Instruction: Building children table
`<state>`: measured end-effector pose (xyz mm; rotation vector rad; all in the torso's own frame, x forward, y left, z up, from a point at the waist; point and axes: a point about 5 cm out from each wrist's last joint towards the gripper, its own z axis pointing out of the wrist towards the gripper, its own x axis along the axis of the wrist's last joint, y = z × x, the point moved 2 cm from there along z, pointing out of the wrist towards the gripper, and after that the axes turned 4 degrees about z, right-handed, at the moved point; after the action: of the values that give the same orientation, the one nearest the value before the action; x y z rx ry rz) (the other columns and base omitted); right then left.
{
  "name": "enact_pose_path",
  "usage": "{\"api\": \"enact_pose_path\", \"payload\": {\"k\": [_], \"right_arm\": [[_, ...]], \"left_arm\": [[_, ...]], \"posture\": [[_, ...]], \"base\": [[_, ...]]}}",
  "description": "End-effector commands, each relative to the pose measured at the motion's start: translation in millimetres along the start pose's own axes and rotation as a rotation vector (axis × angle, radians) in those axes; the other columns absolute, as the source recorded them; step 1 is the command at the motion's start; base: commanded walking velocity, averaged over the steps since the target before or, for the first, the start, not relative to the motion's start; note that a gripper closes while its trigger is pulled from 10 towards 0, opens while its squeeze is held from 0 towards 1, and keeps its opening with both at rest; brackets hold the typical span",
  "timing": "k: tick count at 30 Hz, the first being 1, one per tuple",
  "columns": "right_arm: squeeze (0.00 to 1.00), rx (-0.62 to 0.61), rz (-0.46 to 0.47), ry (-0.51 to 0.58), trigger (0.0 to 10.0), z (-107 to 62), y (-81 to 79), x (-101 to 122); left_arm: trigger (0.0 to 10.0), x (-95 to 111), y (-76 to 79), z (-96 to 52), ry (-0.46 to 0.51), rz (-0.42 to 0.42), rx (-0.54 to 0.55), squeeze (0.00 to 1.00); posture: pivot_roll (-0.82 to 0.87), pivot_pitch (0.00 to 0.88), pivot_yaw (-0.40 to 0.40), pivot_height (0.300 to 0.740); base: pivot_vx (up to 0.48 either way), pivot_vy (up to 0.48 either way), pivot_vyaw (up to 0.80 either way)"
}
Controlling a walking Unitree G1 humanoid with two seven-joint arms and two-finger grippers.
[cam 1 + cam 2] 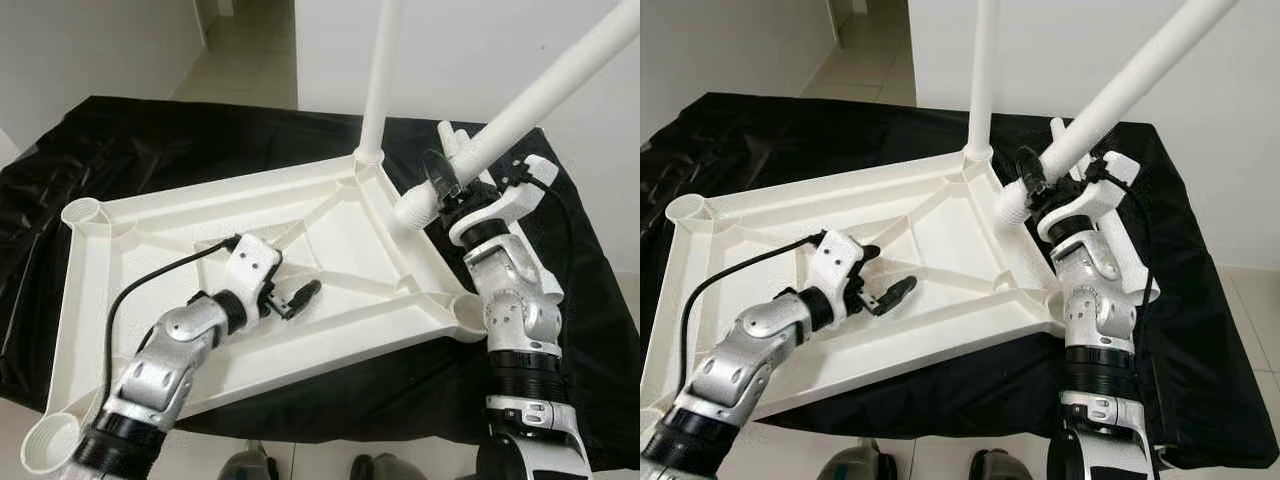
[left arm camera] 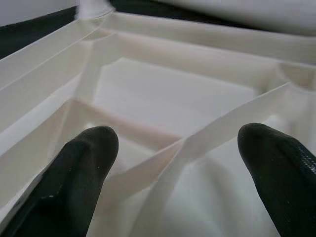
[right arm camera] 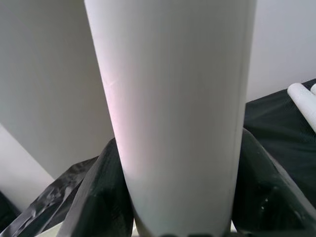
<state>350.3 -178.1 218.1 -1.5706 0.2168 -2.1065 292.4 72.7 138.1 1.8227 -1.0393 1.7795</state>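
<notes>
The white table top (image 1: pixel 150 330) lies upside down on a black cloth, ribs facing up. One white leg (image 1: pixel 381 80) stands upright in its far corner socket. My right gripper (image 1: pixel 450 178) is shut on a second white leg (image 1: pixel 530 95), held tilted with its lower end (image 1: pixel 414 211) just above the top's right rim, beyond the near right corner socket (image 1: pixel 470 314). In the right wrist view the leg (image 3: pixel 173 113) sits between both fingers (image 3: pixel 98 197). My left gripper (image 1: pixel 290 287) hovers open low over the ribbed middle, its fingers (image 2: pixel 74 182) either side of a rib (image 2: pixel 217 138).
Open corner sockets sit at the far left (image 1: pixel 85 212) and near left (image 1: pixel 48 447). Two spare white legs lie on the black cloth (image 1: pixel 140 140) behind my right gripper. White walls stand close behind and to the right. Pale floor (image 1: pixel 240 50) runs beyond.
</notes>
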Motion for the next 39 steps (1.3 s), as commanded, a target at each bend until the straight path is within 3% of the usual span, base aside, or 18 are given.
{"api": "enact_pose_path", "payload": {"k": [1, 5, 12, 15, 23, 26, 39], "right_arm": [[0.0, 0.007, -0.004, 0.014, 10.0, 3.7, -2.7, 3.0], [0.0, 0.0, -0.013, 0.017, 10.0, 4.1, -1.0, 4.8], [0.0, -0.016, -0.018, 0.027, 10.0, 3.7, 1.6, 7.0], [0.0, -0.018, -0.019, 0.026, 10.0, 3.9, 1.7, 7.0], [0.0, -0.012, -0.031, 0.024, 10.0, 7.1, 2.5, 9.0], [0.0, -0.009, -0.033, 0.023, 10.0, 7.9, 1.8, 9.2], [0.0, -0.016, -0.042, 0.024, 10.0, 7.6, 4.1, 11.5]], "left_arm": [[10.0, 5.0, 13.9, 12.3, 0.015, 0.024, -0.074, 0.0], [10.0, 16.4, 24.0, 26.4, 0.057, 0.042, -0.11, 0.0], [10.0, 31.2, 32.5, 35.6, 0.097, 0.058, -0.163, 0.0], [10.0, 32.4, 35.2, 35.3, 0.101, 0.063, -0.184, 0.0], [10.0, 24.9, 62.0, 15.9, 0.05, 0.095, -0.487, 0.0], [10.0, 24.5, 66.4, 12.5, 0.047, 0.105, -0.535, 0.0], [10.0, 30.5, 69.8, 12.7, 0.059, 0.097, -0.557, 0.0]], "posture": [[0.05, 0.036, 0.028, 0.74], [0.04, 0.041, 0.029, 0.74], [0.04, 0.048, 0.028, 0.74], [0.03, 0.049, 0.029, 0.74], [0.04, 0.059, 0.023, 0.74], [0.04, 0.06, 0.023, 0.74], [0.04, 0.065, 0.019, 0.74]], "base": [[0.0, 0.0, 0.0], [0.0, 0.0, 0.0], [0.0, 0.0, 0.0], [0.0, 0.0, 0.0], [0.0, 0.0, 0.0], [0.0, 0.0, 0.0], [0.0, 0.0, 0.0]]}}
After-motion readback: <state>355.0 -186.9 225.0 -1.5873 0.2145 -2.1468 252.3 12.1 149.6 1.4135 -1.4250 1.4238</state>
